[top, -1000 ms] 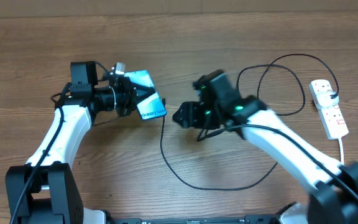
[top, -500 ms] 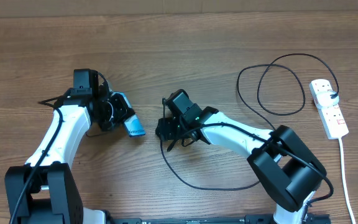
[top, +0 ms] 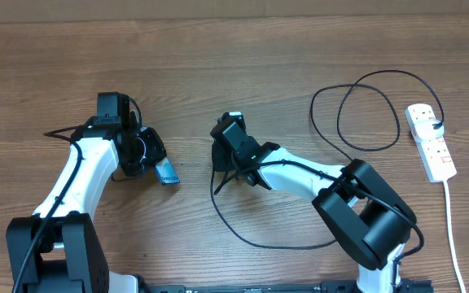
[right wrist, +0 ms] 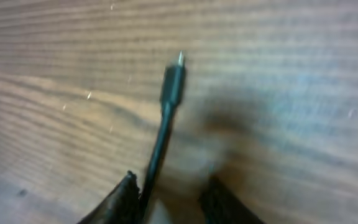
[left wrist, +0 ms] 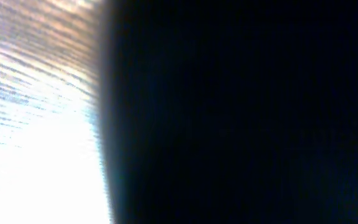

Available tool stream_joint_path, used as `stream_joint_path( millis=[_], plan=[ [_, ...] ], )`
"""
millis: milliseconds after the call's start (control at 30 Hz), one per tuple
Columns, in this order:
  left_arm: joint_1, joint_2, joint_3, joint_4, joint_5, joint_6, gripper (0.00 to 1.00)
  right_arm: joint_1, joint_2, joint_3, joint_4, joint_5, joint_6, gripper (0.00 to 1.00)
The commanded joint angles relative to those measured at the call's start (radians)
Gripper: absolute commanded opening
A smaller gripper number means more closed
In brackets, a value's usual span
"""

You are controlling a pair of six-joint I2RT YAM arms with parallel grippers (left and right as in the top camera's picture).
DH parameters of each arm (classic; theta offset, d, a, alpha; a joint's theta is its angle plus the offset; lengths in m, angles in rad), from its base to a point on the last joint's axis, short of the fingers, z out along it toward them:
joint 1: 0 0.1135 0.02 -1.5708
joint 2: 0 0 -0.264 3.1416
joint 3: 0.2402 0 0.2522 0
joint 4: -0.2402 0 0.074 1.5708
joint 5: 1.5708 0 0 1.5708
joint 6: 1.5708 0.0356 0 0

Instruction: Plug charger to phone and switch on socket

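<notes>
We see the left gripper (top: 155, 159) clamped on the phone (top: 168, 173), which is turned edge-on left of centre on the table (top: 55, 65). The right gripper (right wrist: 173, 190) has its jaws apart around the charger (right wrist: 166, 106), mid-table. The socket (top: 431, 140) lies well apart, far right.

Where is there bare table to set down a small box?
Free: the far strip of the table, from edge to edge, and a smaller patch inside the charger's near loop. Crowded: the middle, around the phone, and the right side by the socket.
</notes>
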Motion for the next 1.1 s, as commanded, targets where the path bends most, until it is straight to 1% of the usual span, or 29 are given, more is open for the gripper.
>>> stream_joint_path(
  millis=[0,133,167,200,233,267,300,367,433,500,567,633,733,933,967,1000,1033,1067],
  plan=[
    [0.002,-0.020,0.012,-0.009,-0.006,0.045,0.04,0.001,0.047,0.008,0.042,0.079,-0.045,0.28],
    [0.001,-0.020,0.012,-0.013,-0.005,0.045,0.04,0.004,0.088,0.009,0.058,0.045,-0.045,0.28],
    [0.001,-0.020,0.012,-0.013,-0.005,0.045,0.04,0.004,0.089,0.009,0.050,0.050,-0.047,0.24],
    [0.001,-0.020,0.012,-0.016,-0.002,0.045,0.04,0.002,0.088,0.016,0.021,0.069,-0.048,0.11],
    [0.001,-0.020,0.012,-0.019,-0.002,0.045,0.04,-0.002,0.088,0.027,-0.006,0.074,-0.047,0.05],
    [0.001,-0.020,0.012,-0.026,-0.002,0.045,0.04,-0.024,0.088,0.077,-0.129,0.084,-0.040,0.04],
    [0.001,-0.020,0.012,-0.033,-0.002,0.045,0.04,-0.048,0.086,0.134,-0.254,0.083,-0.040,0.04],
    [0.001,-0.020,0.012,-0.040,-0.002,0.045,0.04,-0.088,0.081,0.217,-0.413,0.063,-0.020,0.04],
    [0.001,-0.020,0.012,-0.043,-0.002,0.045,0.04,-0.130,0.079,0.294,-0.562,0.040,-0.036,0.04],
    [0.001,-0.020,0.012,-0.042,-0.002,0.045,0.04,-0.172,0.079,0.350,-0.678,0.011,-0.090,0.04],
    [0.001,-0.020,0.012,-0.039,-0.002,0.045,0.04,-0.210,0.079,0.370,-0.746,-0.044,-0.156,0.04],
    [0.001,-0.020,0.012,-0.036,-0.002,0.045,0.04,-0.238,0.079,0.363,-0.791,-0.100,-0.183,0.04],
    [0.000,-0.020,0.012,-0.030,-0.002,0.044,0.04,-0.259,0.079,0.332,-0.832,-0.145,-0.183,0.04],
    [0.000,-0.020,0.012,-0.019,0.003,0.034,0.04,-0.238,0.079,0.265,-0.808,-0.146,-0.181,0.05],
    [0.000,-0.020,0.012,-0.018,0.006,0.034,0.04,-0.233,0.079,0.259,-0.802,-0.146,-0.178,0.08],
    [0.000,-0.020,0.012,-0.018,0.006,0.034,0.04,-0.229,0.079,0.254,-0.794,-0.146,-0.177,0.14],
    [0.000,-0.020,0.012,-0.019,0.006,0.034,0.04,-0.227,0.079,0.251,-0.789,-0.144,-0.174,0.24],
    [0.001,-0.020,0.012,-0.020,0.006,0.034,0.04,-0.226,0.079,0.250,-0.784,-0.143,-0.174,0.27]
  ],
)
